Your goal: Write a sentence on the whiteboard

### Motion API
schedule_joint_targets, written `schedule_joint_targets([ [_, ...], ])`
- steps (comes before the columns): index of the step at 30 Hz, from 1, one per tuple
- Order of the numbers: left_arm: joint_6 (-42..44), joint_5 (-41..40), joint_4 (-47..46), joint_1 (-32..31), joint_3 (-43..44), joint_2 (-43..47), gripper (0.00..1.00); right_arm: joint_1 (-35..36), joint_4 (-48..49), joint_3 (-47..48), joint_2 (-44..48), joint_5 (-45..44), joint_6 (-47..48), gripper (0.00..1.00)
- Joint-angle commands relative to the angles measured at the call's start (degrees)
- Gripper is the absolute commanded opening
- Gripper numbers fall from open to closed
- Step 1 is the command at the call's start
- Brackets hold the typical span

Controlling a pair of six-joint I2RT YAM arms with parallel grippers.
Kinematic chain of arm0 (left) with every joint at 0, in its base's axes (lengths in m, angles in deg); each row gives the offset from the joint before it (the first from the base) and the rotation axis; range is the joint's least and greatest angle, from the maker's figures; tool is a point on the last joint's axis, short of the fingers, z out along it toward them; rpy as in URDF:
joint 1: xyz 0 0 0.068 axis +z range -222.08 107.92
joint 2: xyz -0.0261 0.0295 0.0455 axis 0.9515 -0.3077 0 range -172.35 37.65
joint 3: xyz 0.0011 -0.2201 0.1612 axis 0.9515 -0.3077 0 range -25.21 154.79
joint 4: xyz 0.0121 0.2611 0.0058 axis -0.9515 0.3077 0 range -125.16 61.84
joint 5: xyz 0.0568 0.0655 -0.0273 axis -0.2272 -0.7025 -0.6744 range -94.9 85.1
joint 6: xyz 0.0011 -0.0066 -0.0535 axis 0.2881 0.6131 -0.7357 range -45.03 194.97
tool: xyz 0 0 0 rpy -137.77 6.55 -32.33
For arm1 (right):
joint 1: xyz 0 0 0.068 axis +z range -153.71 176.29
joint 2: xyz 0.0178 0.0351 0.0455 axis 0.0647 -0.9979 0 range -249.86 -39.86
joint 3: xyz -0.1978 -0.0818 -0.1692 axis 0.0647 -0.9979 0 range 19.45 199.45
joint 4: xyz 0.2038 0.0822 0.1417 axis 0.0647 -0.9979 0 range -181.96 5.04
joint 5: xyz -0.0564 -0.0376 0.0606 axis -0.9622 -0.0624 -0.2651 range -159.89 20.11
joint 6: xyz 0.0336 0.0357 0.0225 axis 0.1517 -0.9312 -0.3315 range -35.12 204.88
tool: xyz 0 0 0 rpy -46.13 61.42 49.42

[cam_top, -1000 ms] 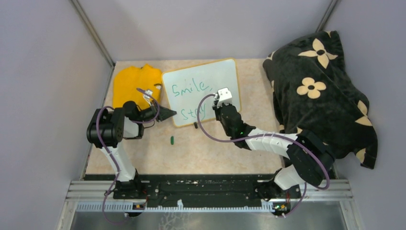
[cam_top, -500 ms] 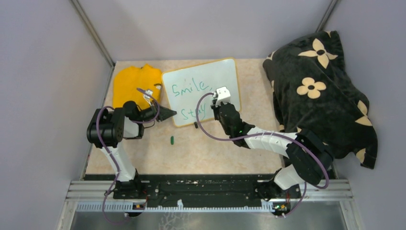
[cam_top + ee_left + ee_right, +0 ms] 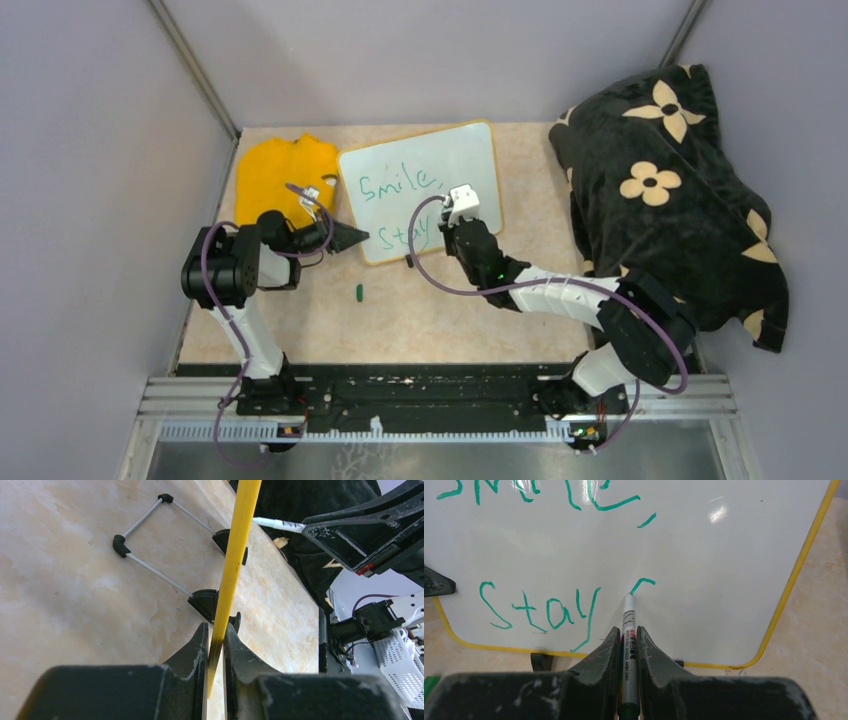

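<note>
Whiteboard point(image 3: 440, 155), right arm point(image 3: 560, 290) extended, marker point(image 3: 628, 630) tip touching

Right gripper point(image 3: 628, 636) slightly leftward along whiteboard point(image 3: 445, 160)

A yellow cloth point(image 3: 275, 170) lies at the far left corner of the beige, marble-patterned table point(image 3: 430, 320), while a black blanket with cream flowers point(image 3: 670, 190) is heaped over the table's right side. A small green cap point(image 3: 359, 292) rests left of the table's centre, lying on its own.

Bright light, perhaps overhead; whiteboard point(image 3: 724, 555) glare
</note>
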Motion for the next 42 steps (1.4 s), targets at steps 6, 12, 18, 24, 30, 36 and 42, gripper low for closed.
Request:
schedule_joint_targets([
  [6,0.73,-1.62,2.88,0.04,0.45,-1.49,0.0,1.9,-2.9,-0.93,-0.1,-0.84,-3.58,0.0],
  [12,0.73,-1.6,2.89,0.02,0.47,-1.51,0.0,1.89,-4.4,-2.61,0.86,-1.6,-5.44,0.0],
  [18,0.79,-1.57,2.96,0.02,0.47,-1.55,0.0,1.91,-5.19,-3.7,1.13,-0.54,-6.96,0.0],
  [24,0.86,-1.55,2.99,0.03,0.53,-1.48,0.0,1.91,-5.94,-4.19,2.73,0.22,-8.01,0.0],
  [30,0.82,-1.53,2.99,-0.02,0.53,-1.51,0.0,1.91,-5.64,-3.01,7.8,0.76,-8.39,0.0],
  [36,0.82,-1.48,2.99,-0.04,0.52,-1.49,0.0,0.63,-5.99,-0.02,9.76,0.98,-8.61,0.0],
  [42,0.84,-1.55,3.05,-0.07,0.52,-1.49,0.0,-3.52,-8.16,3.09,8.28,3.49,-10.57,0.0],
])
